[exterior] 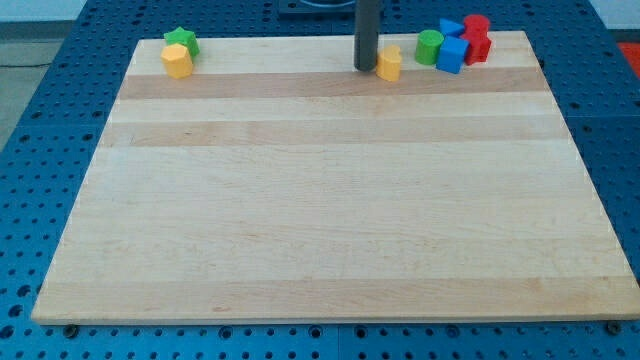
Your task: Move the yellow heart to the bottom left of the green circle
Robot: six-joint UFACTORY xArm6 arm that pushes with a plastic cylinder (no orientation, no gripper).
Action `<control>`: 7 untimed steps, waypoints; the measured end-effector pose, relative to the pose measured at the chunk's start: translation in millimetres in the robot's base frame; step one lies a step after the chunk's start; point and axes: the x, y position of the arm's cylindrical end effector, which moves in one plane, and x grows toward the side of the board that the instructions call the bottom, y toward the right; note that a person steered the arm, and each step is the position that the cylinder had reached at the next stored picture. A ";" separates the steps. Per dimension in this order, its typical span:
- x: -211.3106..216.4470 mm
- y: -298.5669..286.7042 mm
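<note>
The yellow heart (389,63) lies near the board's top edge, right of centre. My tip (367,68) rests on the board just to the view's left of the heart, touching or almost touching it. The green circle (429,46) stands a short way to the view's right of the heart and slightly higher, with a small gap between them.
A blue block (452,55), a blue triangle (451,28) and two red blocks (476,25) (479,48) cluster right of the green circle near the top right corner. A green star (181,40) and a yellow hexagon (177,61) sit at the top left corner of the wooden board (330,200).
</note>
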 end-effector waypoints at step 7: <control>13.4 49.9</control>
